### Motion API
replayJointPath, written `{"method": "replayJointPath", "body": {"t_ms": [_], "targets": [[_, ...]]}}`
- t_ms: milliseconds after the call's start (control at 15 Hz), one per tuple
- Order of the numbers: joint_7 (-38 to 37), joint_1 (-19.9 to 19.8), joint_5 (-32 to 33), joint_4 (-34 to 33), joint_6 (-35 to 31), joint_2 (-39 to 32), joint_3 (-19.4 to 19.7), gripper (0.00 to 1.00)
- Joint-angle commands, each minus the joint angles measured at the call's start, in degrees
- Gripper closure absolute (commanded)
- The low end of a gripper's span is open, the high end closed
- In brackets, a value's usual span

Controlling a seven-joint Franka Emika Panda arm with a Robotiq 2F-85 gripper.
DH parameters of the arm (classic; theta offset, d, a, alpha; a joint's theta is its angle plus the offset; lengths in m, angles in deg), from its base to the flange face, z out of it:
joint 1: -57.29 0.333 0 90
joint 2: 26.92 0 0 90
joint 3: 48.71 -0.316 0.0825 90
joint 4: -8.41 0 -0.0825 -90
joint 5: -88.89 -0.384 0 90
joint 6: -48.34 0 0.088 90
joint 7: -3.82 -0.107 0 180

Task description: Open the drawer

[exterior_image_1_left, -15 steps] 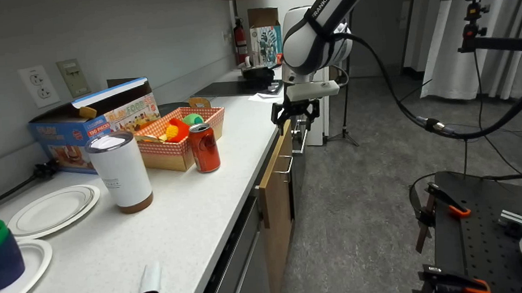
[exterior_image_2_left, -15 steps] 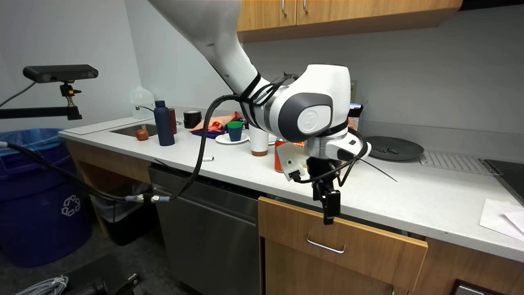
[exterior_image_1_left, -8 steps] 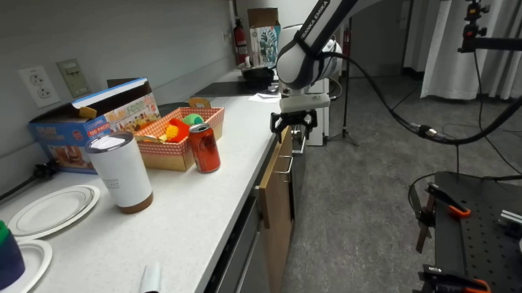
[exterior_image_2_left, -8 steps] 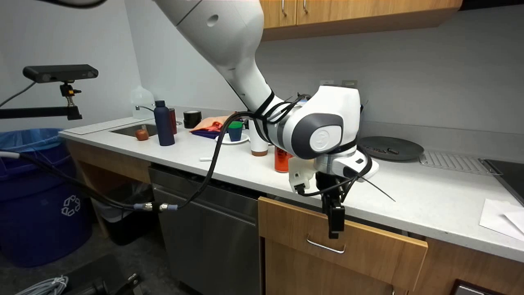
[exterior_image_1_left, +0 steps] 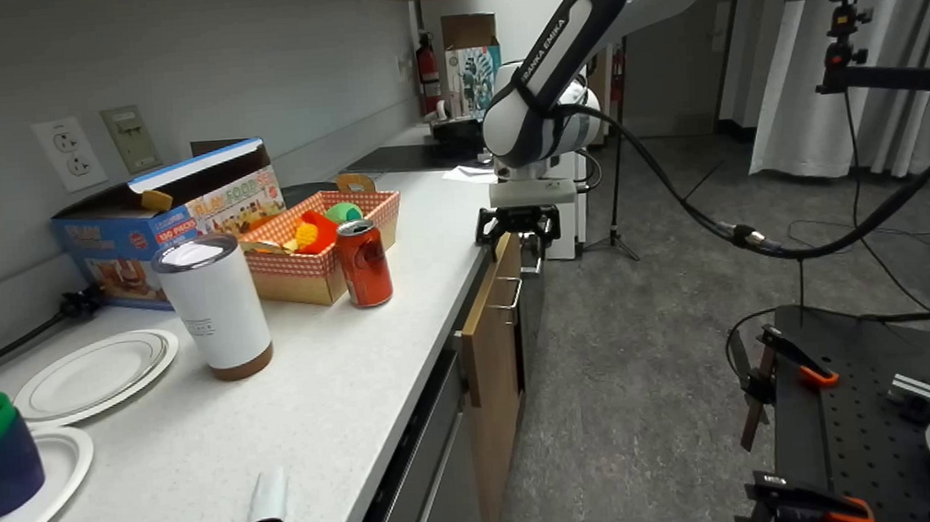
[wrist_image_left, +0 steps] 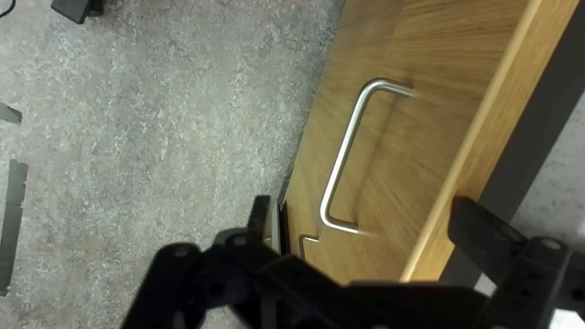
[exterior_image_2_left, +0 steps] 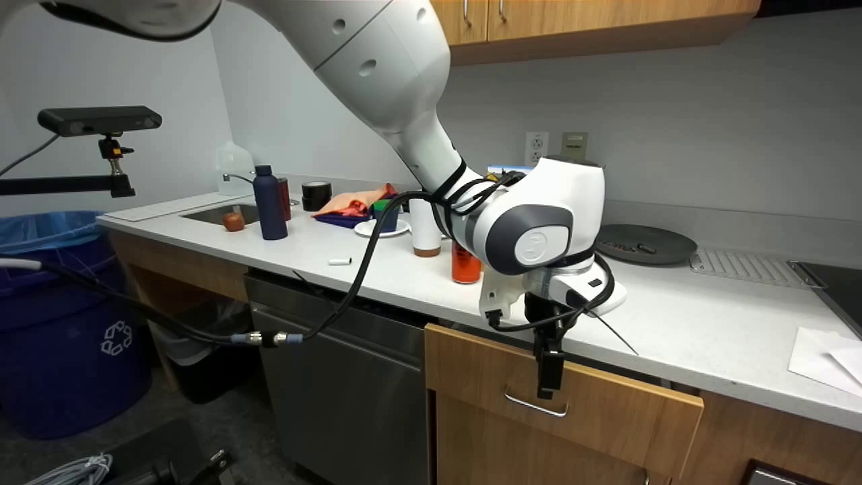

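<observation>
The drawer has a light tan wood front and stands slightly out from the counter, in both exterior views and in the wrist view. A dark gap shows behind its top edge; the interior is mostly hidden. Its metal bar handle also shows in the wrist view. My gripper points down at the drawer's top edge, in both exterior views. In the wrist view the gripper is open and straddles the front, one finger outside, the other at the top edge's inner side. Contact is unclear.
The white counter overhangs behind the drawer. On it are a red can, a white tumbler, a basket and a dark pan. A grey dishwasher is beside the drawer. A black cart stands opposite.
My gripper has moved down and toward the counter, from above the drawer's top edge to around it. The drawer has not visibly moved.
</observation>
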Motion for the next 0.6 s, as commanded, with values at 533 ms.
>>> {"method": "replayJointPath", "body": {"t_ms": [533], "targets": [[-2.16,-2.15,-7.6,-5.67,8.83,-4.35,0.12,0.0]]}}
